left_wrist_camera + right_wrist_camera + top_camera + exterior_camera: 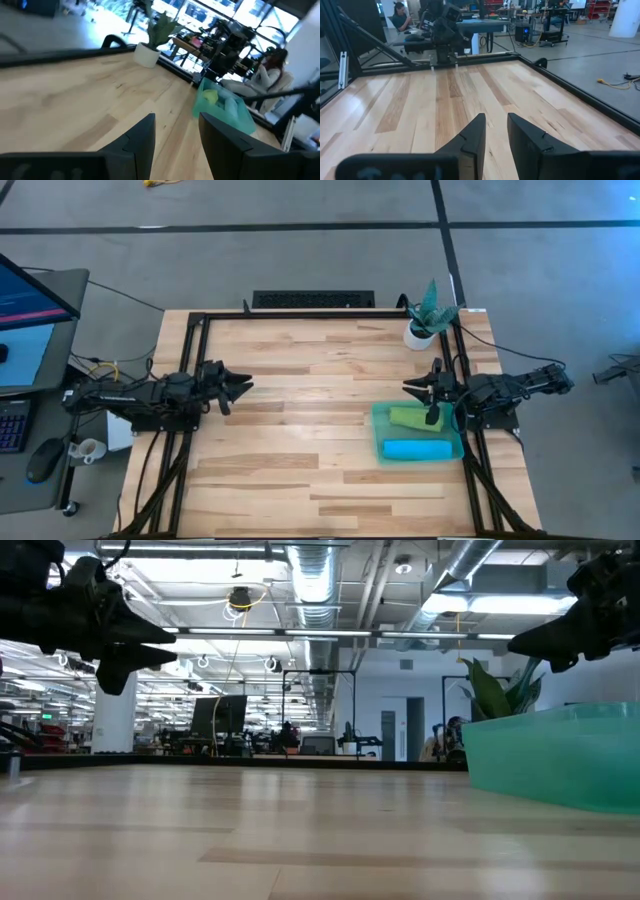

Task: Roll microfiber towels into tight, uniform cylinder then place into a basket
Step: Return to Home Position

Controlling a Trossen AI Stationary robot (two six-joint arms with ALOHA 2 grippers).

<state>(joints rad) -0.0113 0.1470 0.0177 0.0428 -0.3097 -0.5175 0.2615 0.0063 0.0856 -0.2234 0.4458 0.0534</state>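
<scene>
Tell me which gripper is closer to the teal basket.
Right. The right gripper hovers beside a corner of the teal basket; the left gripper hangs across the table, far off.

Green towel (407, 418): from above, one end lies under the right gripper (419, 402).
Basket (560, 755): at table height, cut off by the right edge; its cloudy wall hides the inside.
Plant (490, 690): at table height only leaves show above the basket; the pot is hidden.
Left arm (85, 620): cut off by the top and left edges at table height.
Person (270, 75): seated beyond the table, blurred.
Monitor (30, 305): cut off at the left edge.
</scene>
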